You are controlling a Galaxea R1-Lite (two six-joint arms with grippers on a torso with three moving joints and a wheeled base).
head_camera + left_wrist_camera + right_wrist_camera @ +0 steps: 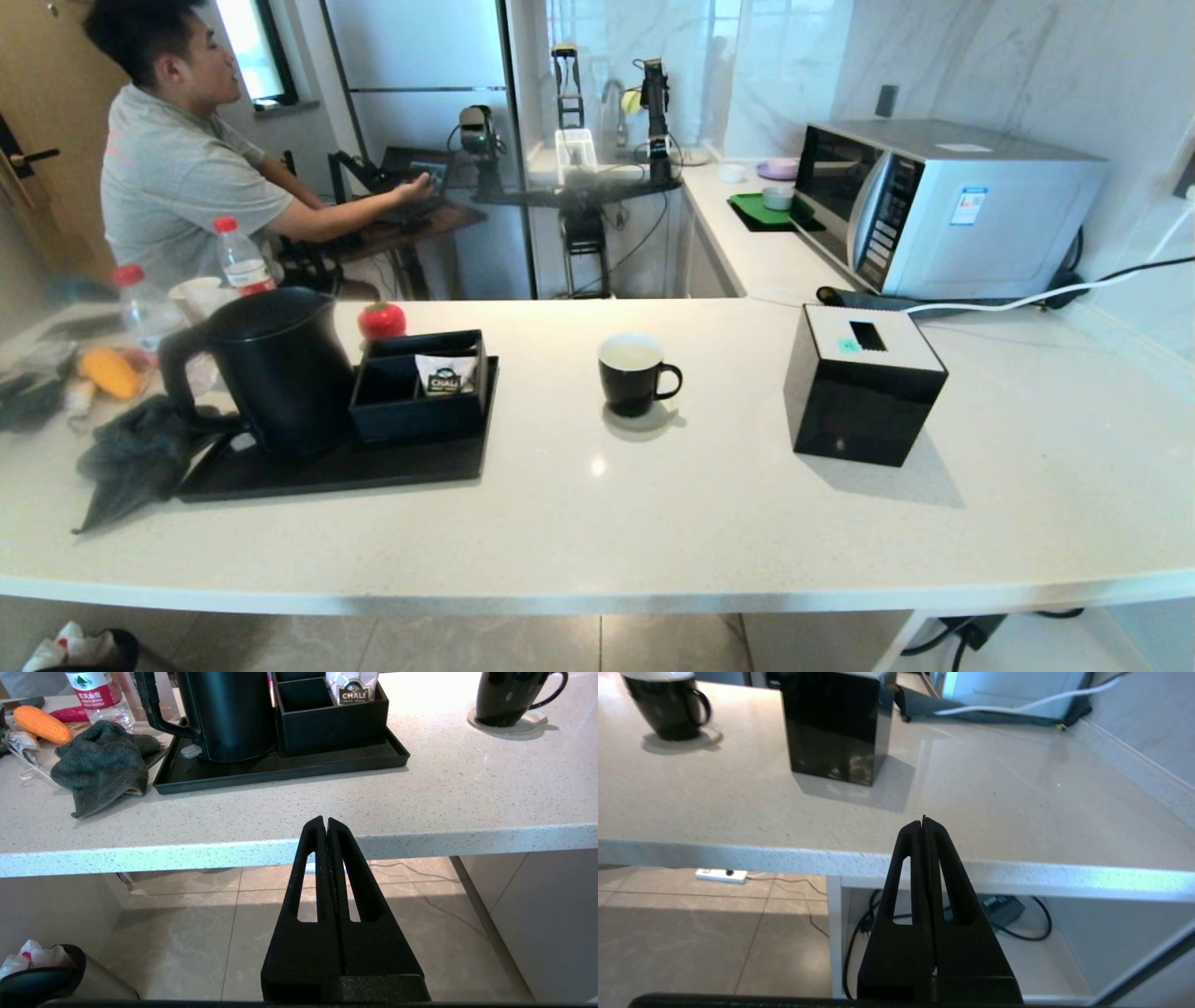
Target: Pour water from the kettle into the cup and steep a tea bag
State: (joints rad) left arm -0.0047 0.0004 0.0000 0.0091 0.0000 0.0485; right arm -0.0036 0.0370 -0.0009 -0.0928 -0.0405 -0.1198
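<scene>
1. The tall matte-black jug kettle [280, 369] with its flat lid and big loop handle is standing upright at the left end of a flat black tray [411, 471], its handle pointing away from the cup.
2. A black compartment box [422, 392] is sitting on the same tray just beside the kettle, holding a white sachet printed "CHALI" [445, 375] upright in its right-hand compartment.
3. The small glossy black mug [635, 375] with the white inside is resting upright on the pale speckled counter [653, 523], well apart from the tray, with its ear handle facing the black cube tissue box [864, 385].
4. The tea bag is showing in the head and left wrist views.
5. A crumpled dark grey cloth [105, 763] is lying against the tray's left edge.
6. The left gripper [326, 823] is hanging in front of the counter's near edge, below the tray, with its fingers pressed tight together on nothing.
7. The right gripper [924, 823] is hanging likewise at the counter's edge on the tissue-box side, clenched and empty.
8. Neither arm is appearing in the head view.
</scene>
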